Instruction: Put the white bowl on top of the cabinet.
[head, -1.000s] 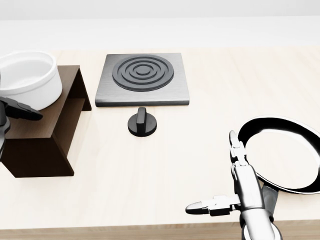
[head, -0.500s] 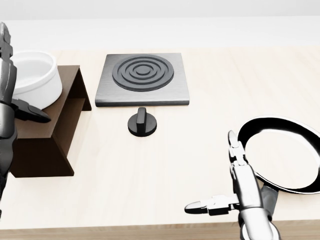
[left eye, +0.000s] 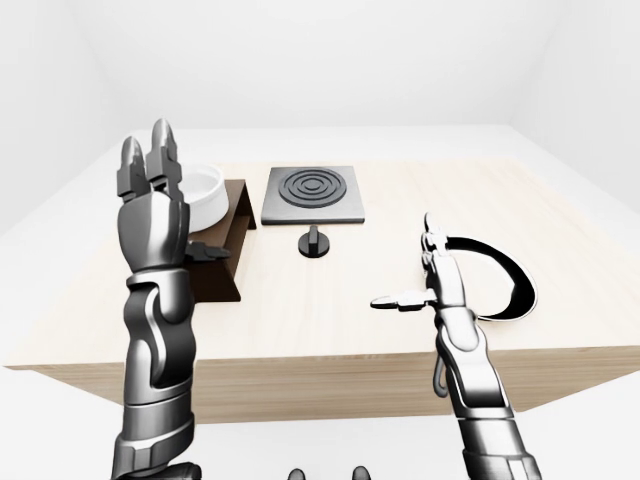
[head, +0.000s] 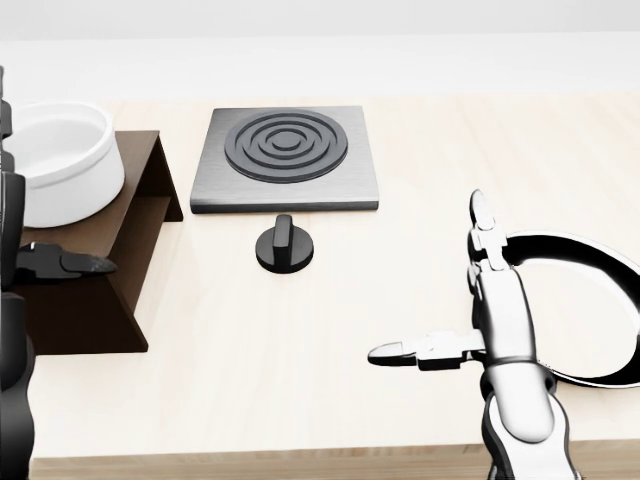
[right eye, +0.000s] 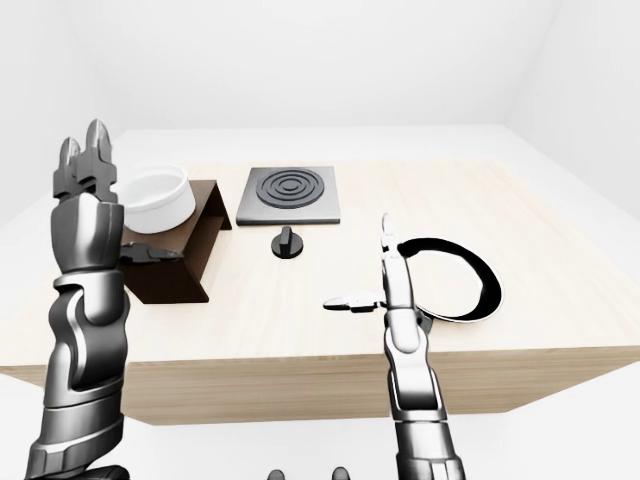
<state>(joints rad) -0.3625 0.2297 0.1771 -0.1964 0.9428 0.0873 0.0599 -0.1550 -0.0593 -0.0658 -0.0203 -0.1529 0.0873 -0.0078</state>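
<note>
The white bowl (head: 62, 160) rests on top of the dark brown cabinet (head: 85, 310) at the left of the head view. My left hand (left eye: 172, 205) stands upright just in front of the cabinet, open, fingers pointing up and thumb (head: 70, 264) stretched out to the right. It holds nothing and stands apart from the bowl. My right hand (head: 445, 300) hovers open at the lower right, fingers up and thumb pointing left, beside the pan with nothing between its fingers.
A grey hotplate (head: 288, 155) with dark rings lies in the middle of the pale wooden table (head: 300, 340), with a black knob (head: 284, 245) just below it. A black-rimmed pan (head: 560, 245) lies at the right, close behind my right hand.
My left hand has drawn back from the bowl, downward and slightly to the right in the head view. The right hand has risen a little toward the pan. The bowl stays on the cabinet.
</note>
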